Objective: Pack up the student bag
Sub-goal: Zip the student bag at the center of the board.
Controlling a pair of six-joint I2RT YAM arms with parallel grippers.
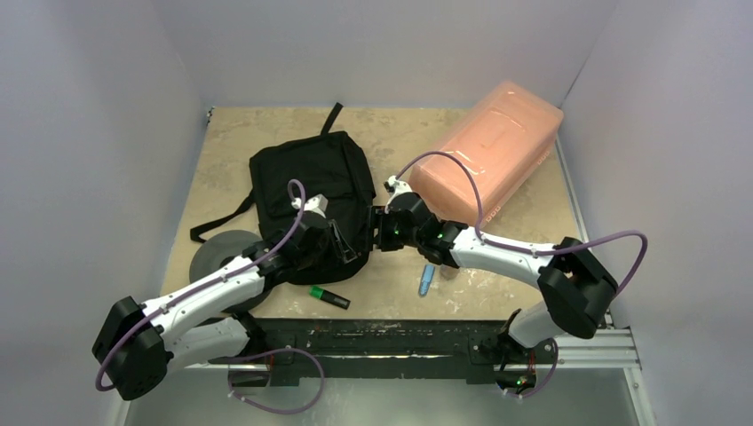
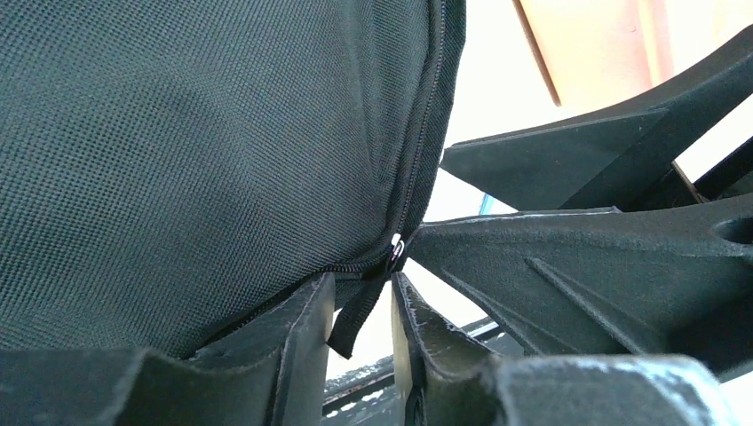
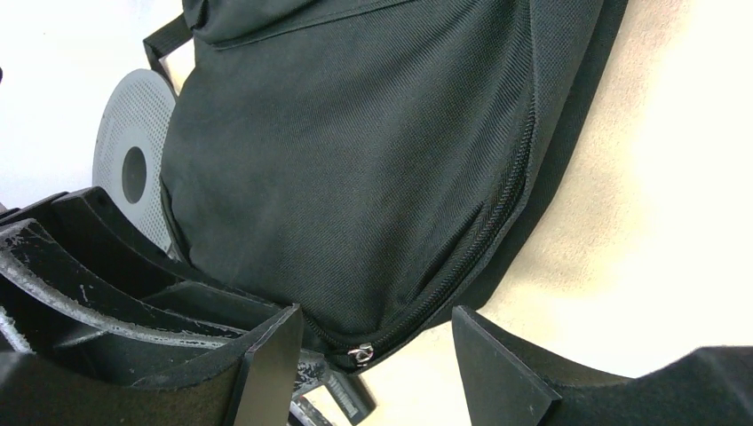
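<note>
Table (image 1: 222,142) carries five loose items. Nearest the arm bases lie one green marker (image 1: 328,297) and, to its right, one small blue item (image 1: 427,280), too small to identify. One grey foam ring (image 1: 220,253) lies at near left, partly under the left arm and just beside the bag.

One student bag (image 1: 311,182) lies flat, left of centre, with one strap pointing at the far wall. Two grippers meet at its near-right corner.

- Left gripper (image 2: 355,284): jaws stand a narrow gap apart, with one black zip tab (image 2: 355,315) hanging between them. Whether they pinch it cannot be told.
- Right gripper (image 3: 375,312): released, jaws wide, either side of the metal zip slider (image 3: 360,355).

One translucent pink box (image 1: 488,151) lies at far right, apart from the bag.
</note>
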